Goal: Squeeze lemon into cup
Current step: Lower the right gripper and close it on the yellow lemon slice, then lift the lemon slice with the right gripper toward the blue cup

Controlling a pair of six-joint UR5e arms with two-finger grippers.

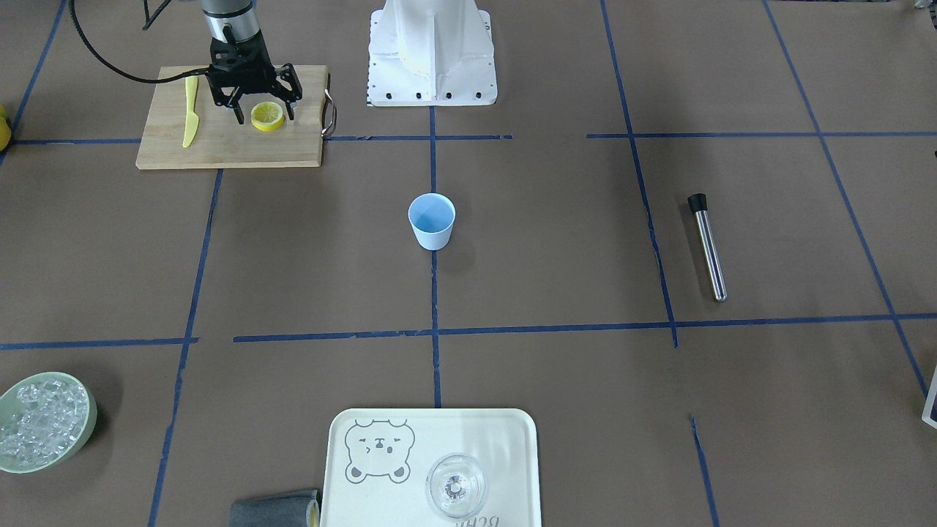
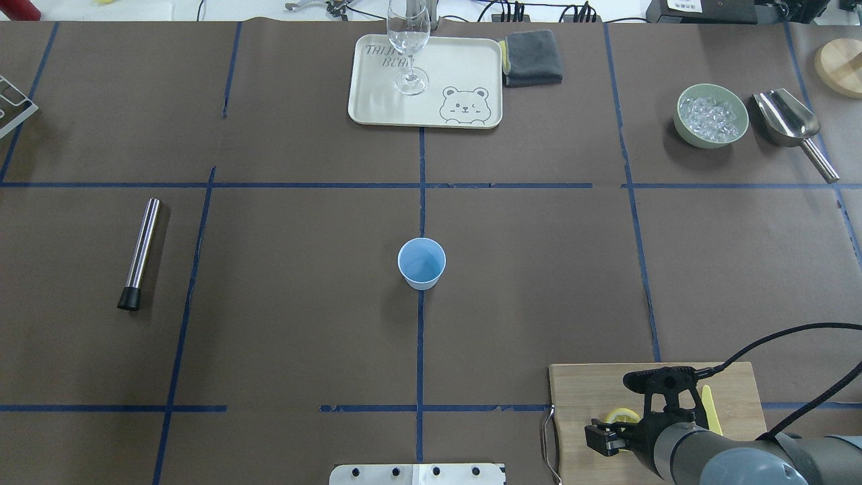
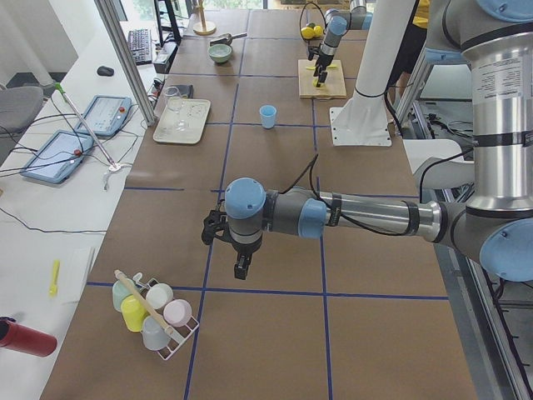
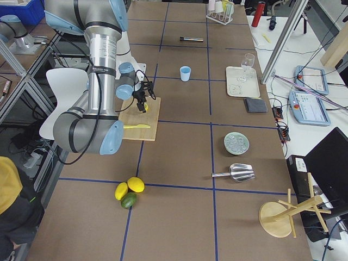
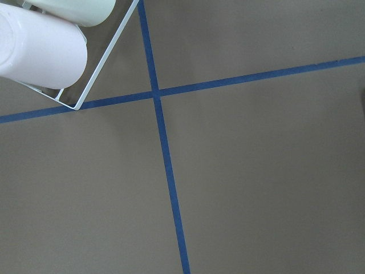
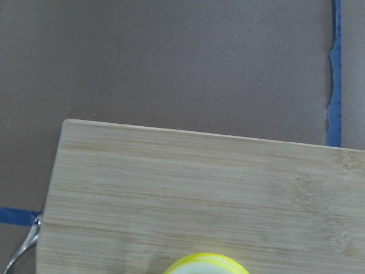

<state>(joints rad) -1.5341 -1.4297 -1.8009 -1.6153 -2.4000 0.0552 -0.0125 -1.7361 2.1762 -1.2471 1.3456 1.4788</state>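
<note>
Right gripper point(image 1: 265, 117): fingers apart, either side of the lemon point(image 1: 267, 116).
Lemon: on the cutting board point(image 1: 219, 150).
Cup point(image 1: 432, 219): upright mid-table, well apart from the board.
Left gripper point(image 3: 240, 268): apart or together, cannot tell.

Right hand point(image 1: 265, 115) spread wide, downward
</note>
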